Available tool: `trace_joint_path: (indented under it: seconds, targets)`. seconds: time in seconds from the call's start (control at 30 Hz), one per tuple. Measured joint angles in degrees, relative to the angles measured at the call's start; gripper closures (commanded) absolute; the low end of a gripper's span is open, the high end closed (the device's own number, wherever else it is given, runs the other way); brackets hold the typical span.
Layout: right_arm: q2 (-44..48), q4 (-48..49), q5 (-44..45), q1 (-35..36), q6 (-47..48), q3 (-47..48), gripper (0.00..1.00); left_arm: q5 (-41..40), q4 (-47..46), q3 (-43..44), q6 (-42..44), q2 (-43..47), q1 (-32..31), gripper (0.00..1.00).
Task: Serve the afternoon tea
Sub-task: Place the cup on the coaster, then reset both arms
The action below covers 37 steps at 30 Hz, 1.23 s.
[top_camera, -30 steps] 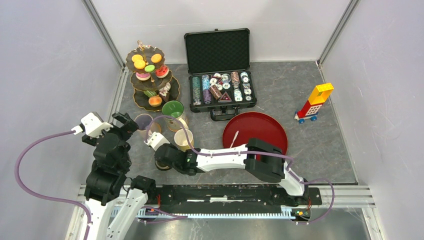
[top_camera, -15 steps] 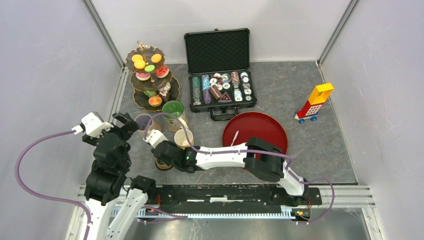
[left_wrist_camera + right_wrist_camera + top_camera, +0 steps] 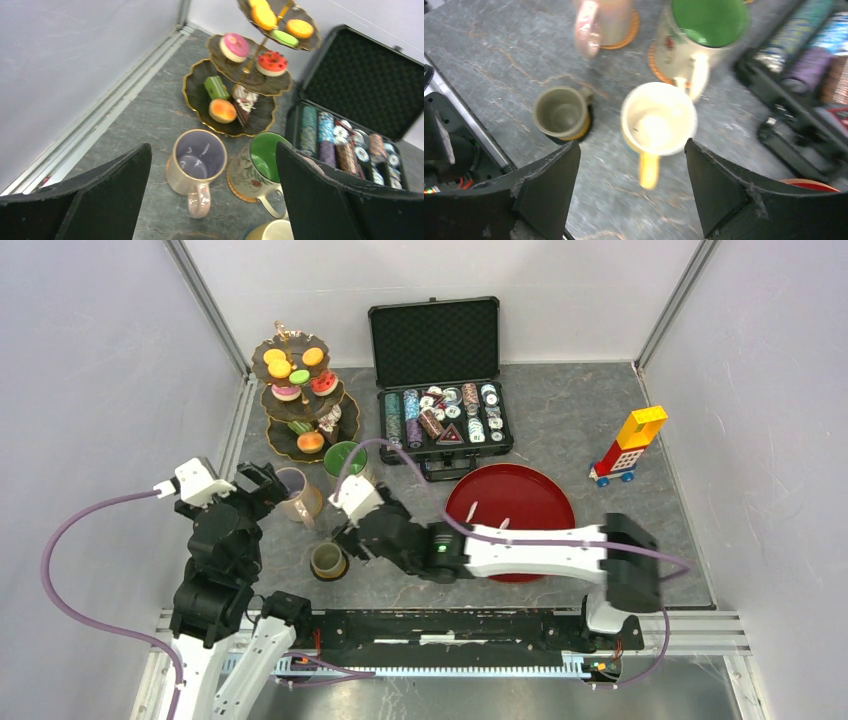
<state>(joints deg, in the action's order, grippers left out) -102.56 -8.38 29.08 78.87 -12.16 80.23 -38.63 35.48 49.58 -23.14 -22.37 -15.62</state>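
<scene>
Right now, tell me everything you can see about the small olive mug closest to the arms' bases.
The small olive mug is squat and round, with a dull, glazed, ceramic-like look and a stubby handle on one side. It stands upright, mouth up, and looks empty inside. It sits on a dark round coaster on the grey table, with a clear gap between it and the cream mug beside it. Nothing grips it.

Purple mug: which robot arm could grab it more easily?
Left. The left gripper is open right beside the purple mug, which shows between its fingers in the wrist view. The right gripper hangs over the yellow mug instead.
</scene>
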Motion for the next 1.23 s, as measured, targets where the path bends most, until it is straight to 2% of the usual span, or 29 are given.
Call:
trace_joint_path:
  seconds: [0.13,0.3,0.53,0.7,0.9,1.07,1.23]
  targets:
    - [13.9,-1.31,7.17,-0.02,0.87,-8.63,0.07,8.66,-3.1,-0.94,2.54,-0.28,0.0,0.0]
    - [30.05,-3.82,17.75,-0.02,1.14,-18.97,0.02,24.04,-8.55,-3.74,4.85,-1.99,0.0,0.0]
    - [50.77,-9.38,30.21,-0.02,1.09,-28.2,0.02,40.7,-15.3,-6.88,6.01,-2.84,-0.28,0.0]
    - [63.93,-10.71,35.01,-0.02,1.25,-32.0,0.02,49.03,-20.55,-8.07,5.97,-3.06,-0.35,0.0]
    - [74.99,-9.84,39.15,-0.02,4.15,-34.97,0.02,52.52,-26.21,-6.34,4.74,-5.73,-0.39,0.0]
    - [76.46,-7.5,41.29,-0.02,8.52,-36.59,0.02,52.17,-32.17,-0.22,3.61,-9.38,-0.39,0.0]
    - [77.33,-3.91,42.4,-0.02,12.81,-40.02,0.02,50.6,-38.1,1.7,3.61,-10.27,-0.39,0.0]
